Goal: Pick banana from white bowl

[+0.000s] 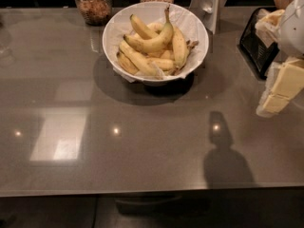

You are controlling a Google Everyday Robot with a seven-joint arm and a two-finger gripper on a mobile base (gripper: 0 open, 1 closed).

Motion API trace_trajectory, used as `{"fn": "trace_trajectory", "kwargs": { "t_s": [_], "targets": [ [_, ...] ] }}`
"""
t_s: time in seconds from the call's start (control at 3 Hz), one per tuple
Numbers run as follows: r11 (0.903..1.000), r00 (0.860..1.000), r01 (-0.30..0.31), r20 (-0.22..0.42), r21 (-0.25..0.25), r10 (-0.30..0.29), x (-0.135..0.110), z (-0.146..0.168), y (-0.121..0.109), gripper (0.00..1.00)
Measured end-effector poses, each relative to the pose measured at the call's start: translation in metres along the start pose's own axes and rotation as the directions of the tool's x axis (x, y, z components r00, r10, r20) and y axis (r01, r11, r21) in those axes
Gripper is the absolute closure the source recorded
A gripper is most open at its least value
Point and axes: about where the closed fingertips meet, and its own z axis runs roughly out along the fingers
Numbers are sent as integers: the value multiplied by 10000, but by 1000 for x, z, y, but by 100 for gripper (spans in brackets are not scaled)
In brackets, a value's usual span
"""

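- Toward far edge of bench, abt mid-width: bowl (108,32), paper-lined, heaped w/ bananas. Which one to go for?
- Top banana (151,42). It lies across the heap, stem sticking up twd far rim. Nothing rests on it, so it shd lift free w/o dragging the rest.
- Where's the tool?
- Tool (281,85) is at right edge of bench, well apart from bowl. Wide or narrow, can't tell from here.
- Approach?
- I'd swing it left & twd far edge, then come down over bowl from above, not thru the side, since the wall is high. Grip across the mid of the banana's body, not the stem or tip. Light squeeze, fruit bruises.
- Risks?
- Prob. the paper snagging & coming up w/ it. Bananas below may be joined at the stem, can't tell. Lift straight up, slow, & check bowl stays put. Jar (93,3) sits near bowl's left at far edge, stand (209,1) just beside its right. Black tray (254,49) near far right corner lies abt on the way, so pass above it.
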Motion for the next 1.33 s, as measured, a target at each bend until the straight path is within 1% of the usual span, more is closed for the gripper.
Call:
{"fn": "trace_trajectory", "kwargs": {
  "t_s": [0.33, 0.67, 1.0, 1.33],
  "targets": [
    [9869, 9879, 1255, 786, 1018, -1337, -22, 8, -23, 0],
    [9500, 9426, 2546, 1730, 1809, -2856, -57, 14, -46, 0],
    [9096, 8655, 3508, 2939, 2224, -4057, -92, 25, -64, 0],
    [8776, 7852, 4121, 3931, 2450, -4785, -122, 39, -81, 0]
  ]
}}
